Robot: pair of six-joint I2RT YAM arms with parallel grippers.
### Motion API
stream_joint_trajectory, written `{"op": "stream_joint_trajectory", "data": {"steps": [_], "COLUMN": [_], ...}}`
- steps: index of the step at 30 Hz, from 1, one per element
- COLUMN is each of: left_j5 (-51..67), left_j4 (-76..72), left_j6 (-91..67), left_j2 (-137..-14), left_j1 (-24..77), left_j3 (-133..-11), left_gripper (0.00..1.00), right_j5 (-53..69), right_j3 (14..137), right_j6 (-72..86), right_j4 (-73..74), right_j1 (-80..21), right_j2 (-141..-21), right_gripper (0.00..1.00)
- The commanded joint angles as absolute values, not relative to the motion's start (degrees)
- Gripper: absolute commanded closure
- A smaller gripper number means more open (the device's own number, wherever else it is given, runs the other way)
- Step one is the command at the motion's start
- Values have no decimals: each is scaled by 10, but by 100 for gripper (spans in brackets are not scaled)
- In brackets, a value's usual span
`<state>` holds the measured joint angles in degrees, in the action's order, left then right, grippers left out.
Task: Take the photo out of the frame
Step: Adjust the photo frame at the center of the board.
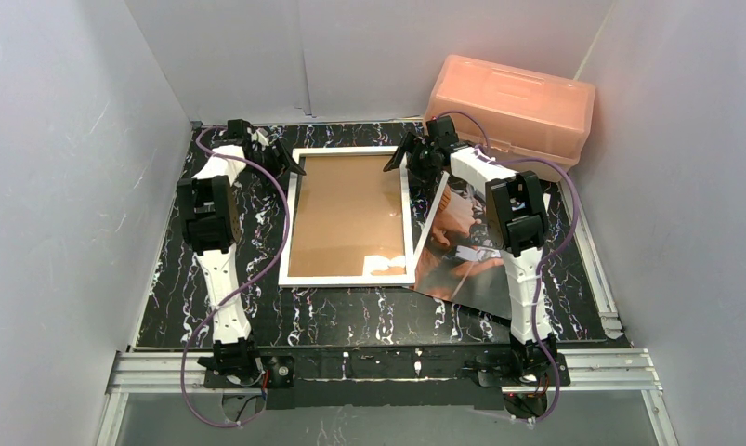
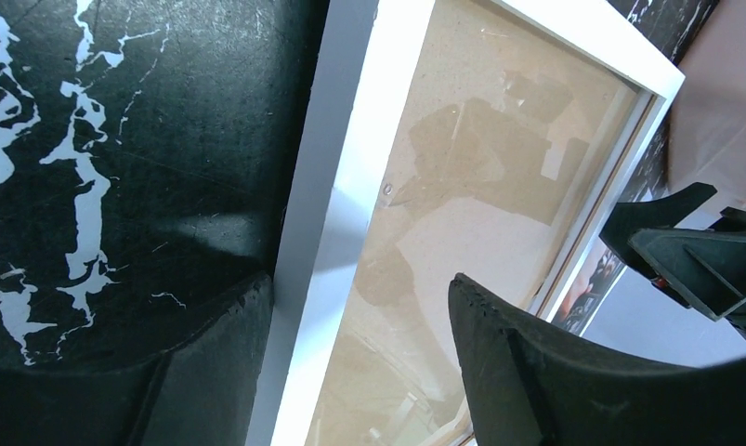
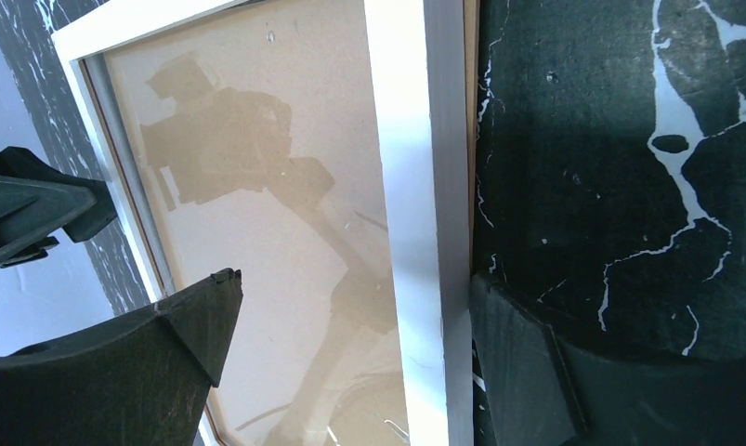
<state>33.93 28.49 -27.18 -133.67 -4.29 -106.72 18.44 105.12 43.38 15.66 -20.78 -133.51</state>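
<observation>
The frame (image 1: 346, 279) lies flat, face up, mid-table; the plain brown backing board (image 1: 346, 214) shows through its glass. The photo (image 1: 457, 265) lies on the table to the frame's right, partly under the right arm, its left edge at the frame's right side. A strip of it shows in the left wrist view (image 2: 587, 283). My left gripper (image 1: 285, 160) is open astride the frame's left border (image 2: 341, 204) near the far corner. My right gripper (image 1: 401, 158) is open astride the right border (image 3: 415, 186). Each has one finger outside the frame and one over the glass.
A pink plastic box (image 1: 513, 107) stands at the back right, just behind the right gripper. Grey walls close in the black marbled table (image 1: 369, 321) on three sides. The right gripper shows in the left wrist view (image 2: 694, 251), the left one in the right wrist view (image 3: 34, 214).
</observation>
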Motion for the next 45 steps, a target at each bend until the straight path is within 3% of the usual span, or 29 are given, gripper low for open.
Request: {"op": "stream_joint_trajectory", "data": {"steps": [1,12,24,34,45], "left_j5": [394,402,382,342,340], "left_j4": [272,261,214,246,280], "left_j6": [-287,-290,-300,-284,-272], "left_j2": [-1327,-1301,-1210,-1173,-1170], "left_j1": [-18,-8,-8,-18,-30], "left_j3": [-1039,-1009,-881,-867,-903], "left_gripper": [34,34,33,27,22], "right_j5": [233,236,141,184,121], "right_j3": [1065,1046,870,915,943], "right_j6": [453,450,467,441,432], "right_j4": [121,104,70,101,140], "right_j1": [-234,-241,-232,-286,-280], "right_j2": [-1369,-1344,-1219,-1249,-1229], "right_gripper": [2,2,3,4,2]}}
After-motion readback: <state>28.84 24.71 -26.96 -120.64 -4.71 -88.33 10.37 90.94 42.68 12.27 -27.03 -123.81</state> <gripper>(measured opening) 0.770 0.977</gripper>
